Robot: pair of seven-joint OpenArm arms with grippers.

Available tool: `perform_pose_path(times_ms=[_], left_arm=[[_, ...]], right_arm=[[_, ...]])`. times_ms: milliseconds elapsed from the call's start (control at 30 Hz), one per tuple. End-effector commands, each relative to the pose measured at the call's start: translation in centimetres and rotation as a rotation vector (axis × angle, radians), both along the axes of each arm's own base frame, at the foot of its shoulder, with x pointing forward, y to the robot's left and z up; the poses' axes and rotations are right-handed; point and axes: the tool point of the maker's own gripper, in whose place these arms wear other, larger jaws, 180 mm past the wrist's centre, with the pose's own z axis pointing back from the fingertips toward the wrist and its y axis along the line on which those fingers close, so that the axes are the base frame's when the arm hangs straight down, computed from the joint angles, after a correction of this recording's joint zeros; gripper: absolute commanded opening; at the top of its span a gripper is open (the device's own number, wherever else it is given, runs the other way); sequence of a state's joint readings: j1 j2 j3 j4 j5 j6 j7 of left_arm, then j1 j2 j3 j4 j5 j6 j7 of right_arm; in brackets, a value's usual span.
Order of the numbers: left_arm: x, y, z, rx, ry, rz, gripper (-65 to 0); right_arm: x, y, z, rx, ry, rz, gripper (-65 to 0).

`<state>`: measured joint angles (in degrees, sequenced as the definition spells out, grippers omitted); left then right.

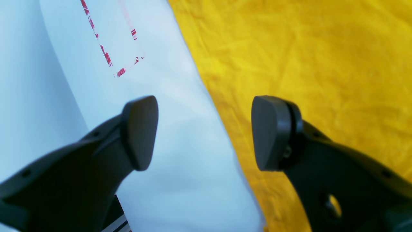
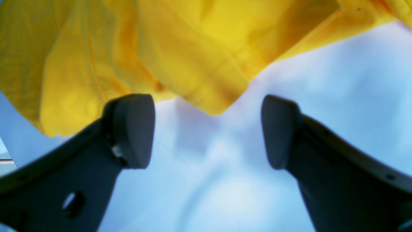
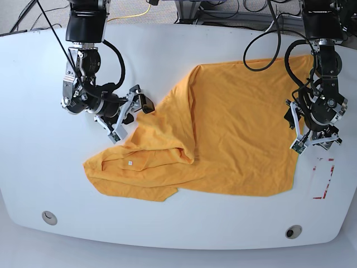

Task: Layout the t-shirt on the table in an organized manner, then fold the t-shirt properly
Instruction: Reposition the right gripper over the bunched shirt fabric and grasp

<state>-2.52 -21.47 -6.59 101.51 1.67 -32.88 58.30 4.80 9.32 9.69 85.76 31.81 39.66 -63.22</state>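
The crumpled orange-yellow cotton t-shirt (image 3: 223, 134) lies spread across the middle of the smooth white desk (image 3: 33, 167), its collar end bunched up, with the left claw (image 3: 313, 142) gaping empty at one edge and the right claw (image 3: 127, 114) gaping empty beside the other.

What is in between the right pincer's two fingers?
Nothing is held there. In the right wrist view the right pincer stands open over bare white table, and the t-shirt has a folded corner that hangs just beyond the fingertips.
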Motion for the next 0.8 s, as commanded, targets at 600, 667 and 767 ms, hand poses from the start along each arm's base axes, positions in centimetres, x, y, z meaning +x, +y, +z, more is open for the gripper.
perform_pose_path(times_ms=[600,667,767], left_arm=[[0.7,0.4,1.4,0.013,-0.042,-0.002,-22.2],[0.7,0.4,1.4,0.013,-0.042,-0.002,-22.2],[0.7,0.4,1.4,0.015,-0.042,-0.001,-22.2]], right_arm=[[2.7,1.2,2.8,0.049,-0.094,0.001,-27.1],[2.7,1.1,2.9,0.048,-0.096,0.001,-30.8],[2.7,1.1,2.9,0.048,-0.096,0.001,-39.5]])
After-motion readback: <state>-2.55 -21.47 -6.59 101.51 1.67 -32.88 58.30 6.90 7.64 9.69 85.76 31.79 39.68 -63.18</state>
